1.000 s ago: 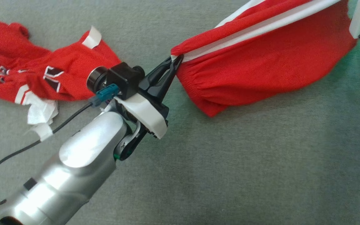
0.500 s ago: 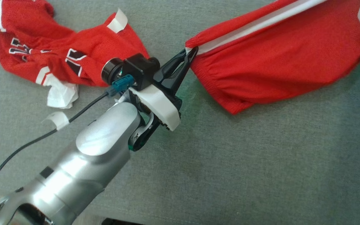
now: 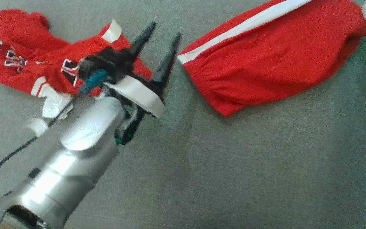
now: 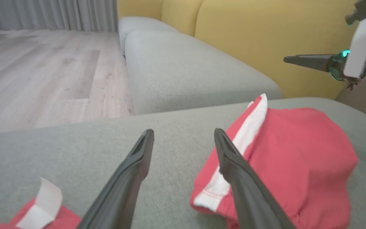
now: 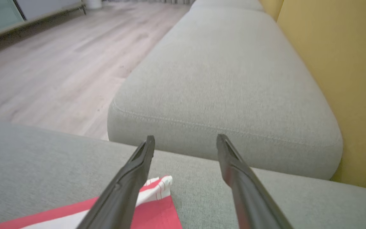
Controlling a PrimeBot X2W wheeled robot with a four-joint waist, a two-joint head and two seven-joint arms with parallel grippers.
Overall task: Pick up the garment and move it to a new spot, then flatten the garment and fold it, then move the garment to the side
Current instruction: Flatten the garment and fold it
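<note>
Lying spread across the grey sofa seat (image 3: 233, 178), the red shorts (image 3: 265, 60) with a white side stripe run from the middle of the head view to its upper right corner, their gathered elastic edge facing the left gripper (image 3: 165, 29). That gripper stands open, its two dark fingers spread wide and holding nothing, the fingertips just beside the white-striped corner of the shorts and apart from it in the head view (in the left wrist view one finger crosses in front of the stripe, and whether it brushes the cloth cannot be told). The right gripper (image 5: 186, 137) is open as well, its fingers splayed over the far corner of the shorts, where a red-and-white tip of cloth shows beneath one finger; contact there cannot be judged either. To the robot's left, a crumpled red jersey (image 3: 37, 54) with dark lettering and white trim lies on the same seat, partly behind the left arm's silver forearm (image 3: 75, 159), a white tag (image 3: 112, 30) standing up from its edge. A black cable (image 3: 8, 159) trails from the wrist. Beyond the seat are a second grey cushion (image 5: 227, 79), a yellow backrest (image 4: 265, 41) and a pale wood floor (image 4: 43, 70).
</note>
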